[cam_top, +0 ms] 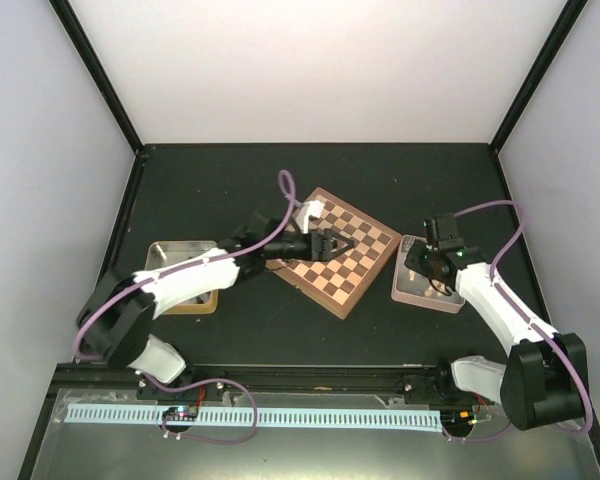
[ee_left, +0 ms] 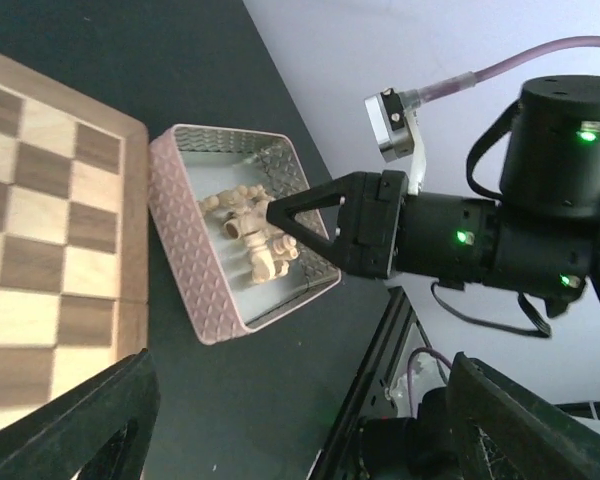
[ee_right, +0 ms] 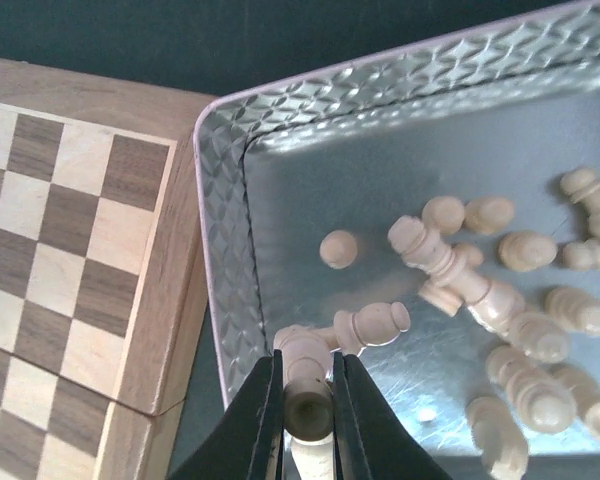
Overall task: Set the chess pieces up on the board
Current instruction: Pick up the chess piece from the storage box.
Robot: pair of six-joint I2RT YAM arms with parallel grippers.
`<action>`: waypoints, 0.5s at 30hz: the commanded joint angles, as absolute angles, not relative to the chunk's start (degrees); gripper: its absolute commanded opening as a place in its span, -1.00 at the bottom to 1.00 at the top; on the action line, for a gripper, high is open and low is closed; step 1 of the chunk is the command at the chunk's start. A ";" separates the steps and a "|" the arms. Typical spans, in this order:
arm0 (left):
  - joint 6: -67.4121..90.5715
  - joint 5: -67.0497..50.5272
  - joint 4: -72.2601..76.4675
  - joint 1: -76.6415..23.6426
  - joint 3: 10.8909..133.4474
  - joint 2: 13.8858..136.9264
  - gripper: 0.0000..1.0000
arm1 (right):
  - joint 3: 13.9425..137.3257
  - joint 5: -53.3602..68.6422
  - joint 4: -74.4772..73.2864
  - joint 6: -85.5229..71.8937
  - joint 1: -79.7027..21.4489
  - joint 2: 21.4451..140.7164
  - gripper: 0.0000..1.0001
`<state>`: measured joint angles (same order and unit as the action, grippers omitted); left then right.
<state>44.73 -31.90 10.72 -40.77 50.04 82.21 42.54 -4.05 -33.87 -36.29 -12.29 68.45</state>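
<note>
Board: the chessboard [cam_top: 335,255] lies flat in the middle of the dark desk [cam_top: 230,190], turned corner-on in the top view; its light and dark squares and reddish border also fill the left of both wrist views.
Chess pieces: the pale chess pieces [ee_right: 460,275] lie tumbled on their sides in the pink-walled metal tray [ee_right: 230,250], which sits just beside the board's right edge.
Right pincer: the right pincer [ee_right: 307,380] points down into the near-left corner of the tray, its black fingers closed on one pale chessman [ee_right: 308,408], seen from above as a round top; its kind cannot be told.
Left pincer: the left pincer [cam_top: 332,243] hangs over the board, its jaws spread wide with nothing between them; its own camera looks across the board's edge to the tray and the other pincer's tips among the pieces.
Other tray: a yellow-rimmed tray [cam_top: 172,258] stands on the desk to the board's left, partly under the left arm.
</note>
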 commanded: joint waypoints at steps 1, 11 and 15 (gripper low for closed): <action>48.41 -32.45 17.98 -44.59 56.78 90.89 0.51 | 39.92 0.50 -30.42 -42.46 -12.13 65.85 -0.97; 43.26 -29.56 16.16 -50.81 65.57 101.61 0.05 | 36.09 10.33 -26.83 -51.50 -7.82 59.46 -0.97; 40.34 -30.23 14.42 -52.36 69.53 105.40 -0.01 | 35.93 12.52 -27.67 -53.08 -5.79 56.57 -0.98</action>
<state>44.47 -30.61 14.59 -50.78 64.77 102.15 36.14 8.25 -28.91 -49.41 -7.51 59.40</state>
